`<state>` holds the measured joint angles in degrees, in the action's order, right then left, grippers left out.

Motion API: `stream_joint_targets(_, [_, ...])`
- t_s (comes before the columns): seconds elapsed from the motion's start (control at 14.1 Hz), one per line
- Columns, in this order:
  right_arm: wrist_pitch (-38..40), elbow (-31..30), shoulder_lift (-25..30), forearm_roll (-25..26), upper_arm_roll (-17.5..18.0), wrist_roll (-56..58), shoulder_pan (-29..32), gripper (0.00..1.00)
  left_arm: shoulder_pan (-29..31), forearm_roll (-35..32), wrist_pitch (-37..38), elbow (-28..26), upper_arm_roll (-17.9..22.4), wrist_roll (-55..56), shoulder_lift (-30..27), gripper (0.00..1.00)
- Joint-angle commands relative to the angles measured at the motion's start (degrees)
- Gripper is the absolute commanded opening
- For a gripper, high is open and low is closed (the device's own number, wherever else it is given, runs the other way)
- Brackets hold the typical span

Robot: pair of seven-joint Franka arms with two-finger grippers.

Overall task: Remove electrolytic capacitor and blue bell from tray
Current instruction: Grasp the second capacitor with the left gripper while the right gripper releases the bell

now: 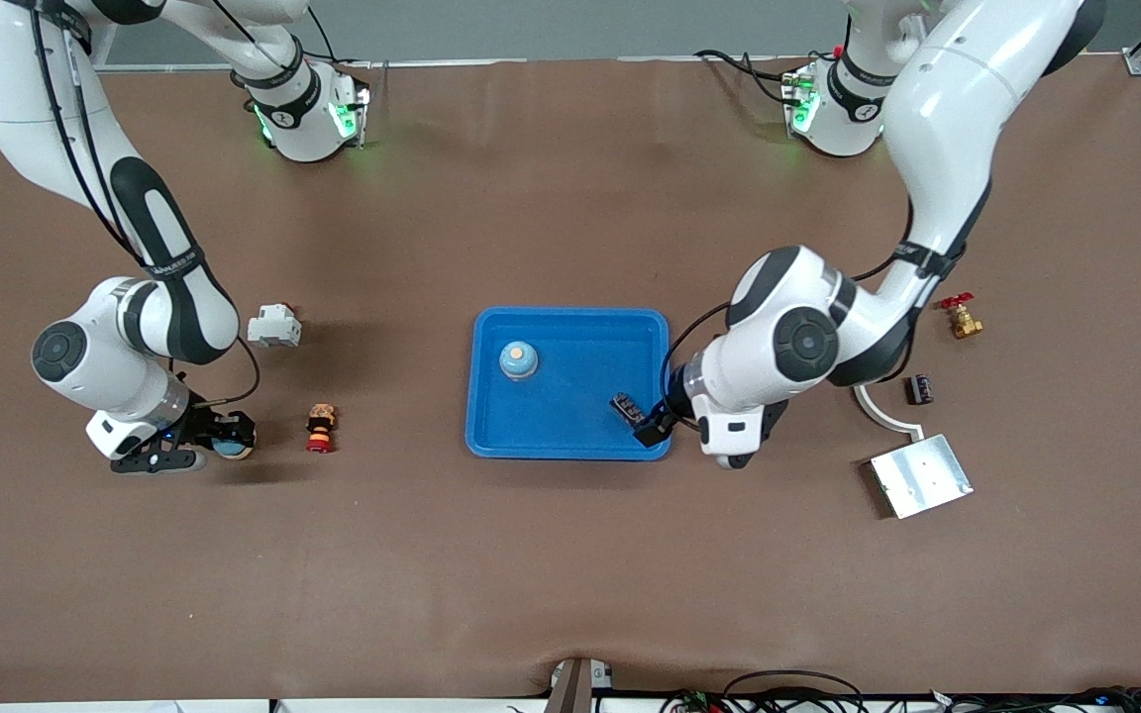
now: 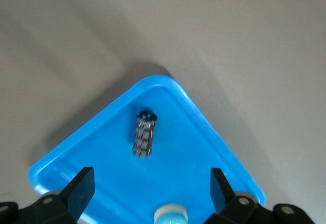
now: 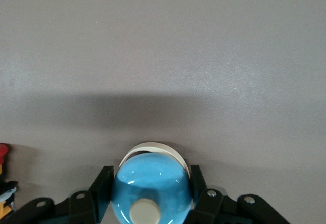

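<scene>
In the front view, a glossy blue rectangular tray (image 1: 570, 327) sits mid-frame on the matte brown counter (image 1: 570, 574); inside it stand a domed blue bell (image 1: 518, 359) at upper left of the tray and a small dark cylindrical capacitor (image 1: 625, 405) at its lower right corner, just beside the left end effector (image 1: 652, 428). At the frame's lower left the right end effector (image 1: 219, 441) is low at the counter, with a red-capped button (image 1: 319, 428) near it. The left wrist view reveals what the front hides: the capacitor (image 2: 144, 134) has a grid-patterned sleeve and lies free on the tray floor (image 2: 193, 147), between the released, wide-spread fingers (image 2: 81, 186). The right wrist view shows the right end effector (image 3: 151, 196) clenched on a second shiny blue bell (image 3: 151, 186) with a cream button.
</scene>
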<state>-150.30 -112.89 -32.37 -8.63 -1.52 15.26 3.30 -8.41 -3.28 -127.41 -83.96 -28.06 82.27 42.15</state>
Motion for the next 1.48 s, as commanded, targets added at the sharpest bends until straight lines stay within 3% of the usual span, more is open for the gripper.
stream_joint_targets(0.0, [-0.5,0.0,-0.5,-1.6,0.8,1.5,1.1,0.0,-8.3,-1.0,-4.0,1.9,8.2,4.3,2.4,1.0])
stream_joint_targets(0.14, [-0.5,0.2,-0.9,-1.6,0.8,1.5,1.1,0.0,-11.5,-1.0,-7.3,1.9,11.2,4.9,4.1,1.0])
stream_joint_targets(0.42, [-0.6,0.4,-1.2,-1.6,0.8,1.2,1.1,0.0,-12.2,-1.0,-11.5,1.9,11.7,4.8,6.4,1.0])
stream_joint_targets(0.49, [-0.6,0.7,-1.6,-1.6,0.8,1.0,1.1,0.32,-12.2,-1.0,-11.5,1.9,11.7,4.8,6.5,1.0])
stream_joint_targets(0.57, [-0.7,0.8,-1.8,-1.6,0.8,0.7,1.2,0.99,-12.3,-1.1,-11.5,1.8,11.7,4.8,6.7,1.0])
stream_joint_targets(1.41, [1.1,1.5,-0.7,-1.6,0.9,0.2,0.7,1.0,-13.7,-1.3,-11.1,1.2,12.0,4.8,8.4,1.0])
